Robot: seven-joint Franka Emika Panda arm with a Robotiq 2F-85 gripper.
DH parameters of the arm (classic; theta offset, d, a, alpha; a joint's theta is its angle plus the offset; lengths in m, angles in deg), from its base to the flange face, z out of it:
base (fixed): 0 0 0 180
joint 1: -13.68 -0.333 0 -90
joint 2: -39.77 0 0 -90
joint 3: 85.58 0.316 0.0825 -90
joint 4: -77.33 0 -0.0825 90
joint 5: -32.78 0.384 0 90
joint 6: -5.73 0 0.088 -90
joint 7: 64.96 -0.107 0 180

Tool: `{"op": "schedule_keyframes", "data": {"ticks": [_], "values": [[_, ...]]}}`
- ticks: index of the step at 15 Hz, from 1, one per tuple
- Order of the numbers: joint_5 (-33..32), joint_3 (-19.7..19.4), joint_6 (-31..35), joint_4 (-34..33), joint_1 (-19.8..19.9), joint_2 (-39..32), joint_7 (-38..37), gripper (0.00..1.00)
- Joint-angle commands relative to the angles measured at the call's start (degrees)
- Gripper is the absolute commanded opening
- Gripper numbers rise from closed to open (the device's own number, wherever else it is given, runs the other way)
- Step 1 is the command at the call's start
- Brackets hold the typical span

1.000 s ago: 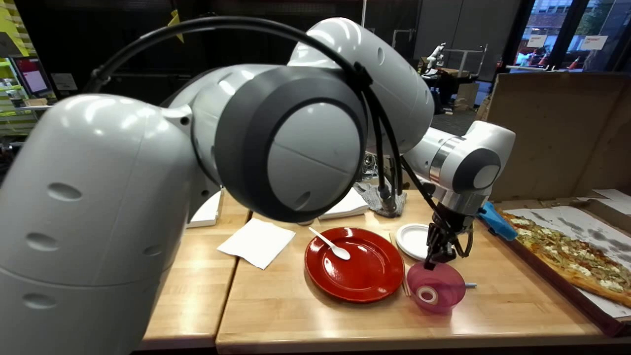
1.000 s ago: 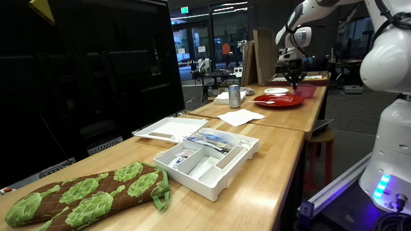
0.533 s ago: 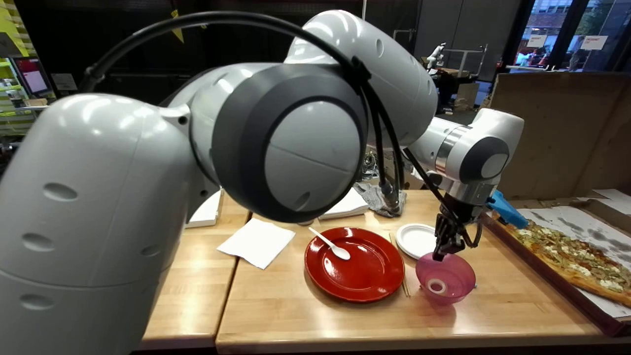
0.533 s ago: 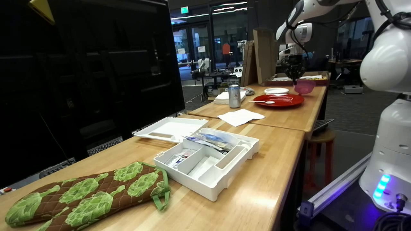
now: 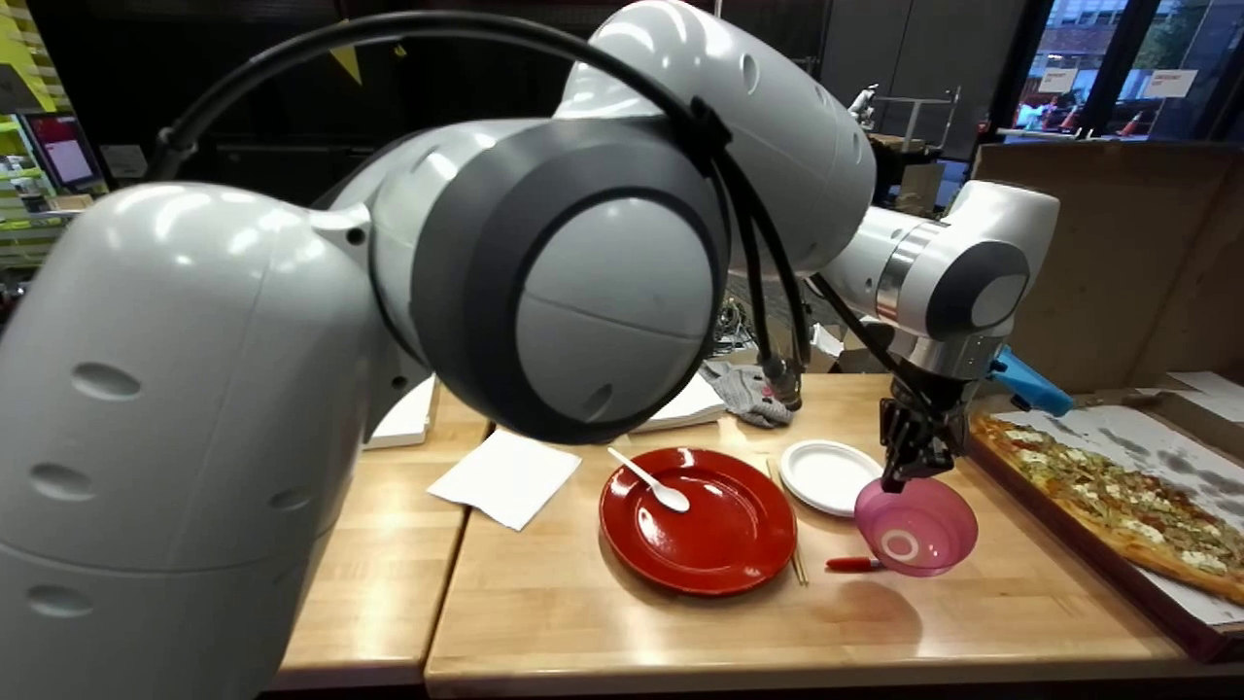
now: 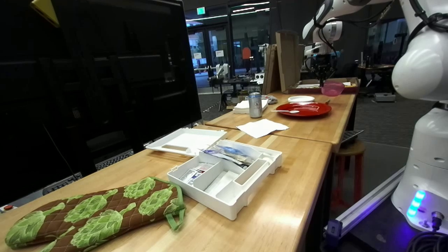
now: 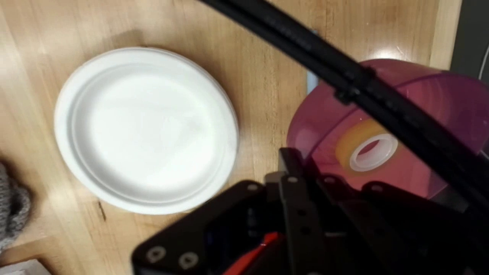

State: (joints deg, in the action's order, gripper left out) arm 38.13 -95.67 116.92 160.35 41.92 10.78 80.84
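A translucent pink bowl (image 5: 938, 549) hangs above the table in both exterior views, its shadow on the wood below. My gripper (image 5: 892, 483) is shut on the bowl's rim at its far-left side. In the wrist view the fingertips (image 7: 292, 160) pinch the bowl wall, and a dark cable crosses the bowl. A tape roll (image 7: 373, 152) with a white core lies inside the bowl (image 7: 317, 114). A slim red-ended object (image 5: 853, 564) rests on the table, partly hidden by the bowl. A white paper plate stack (image 7: 147, 131) is beside the gripper.
A red plate (image 5: 700, 559) carries a white spoon (image 5: 669, 498); chopsticks (image 5: 800, 564) lie along its edge. An open pizza box (image 5: 1079, 574) stands at the right, with a blue-handled thing (image 5: 1035, 382) by it. A can (image 6: 255, 105), organizer box (image 6: 224, 210) and oven mitt (image 6: 101, 213) are on the tables.
My gripper has risen and moved away toward the pizza box, carrying the pink bowl with the tape roll. The bowl has left the table, partly uncovering the red-ended object.
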Motion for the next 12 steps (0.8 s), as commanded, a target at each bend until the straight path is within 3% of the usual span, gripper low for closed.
{"op": "schedule_keyframes", "data": {"ticks": [1,2,6,12], "values": [[-3.09,0.67,3.41,2.95,-1.77,2.99,3.72,0.01],[-3.78,0.92,4.45,3.66,-2.24,3.56,5.20,0.01],[-13.69,14.33,9.10,8.10,3.42,7.10,3.31,0.01],[-22.07,32.56,13.65,13.43,14.22,9.47,3.18,0.01]]}}
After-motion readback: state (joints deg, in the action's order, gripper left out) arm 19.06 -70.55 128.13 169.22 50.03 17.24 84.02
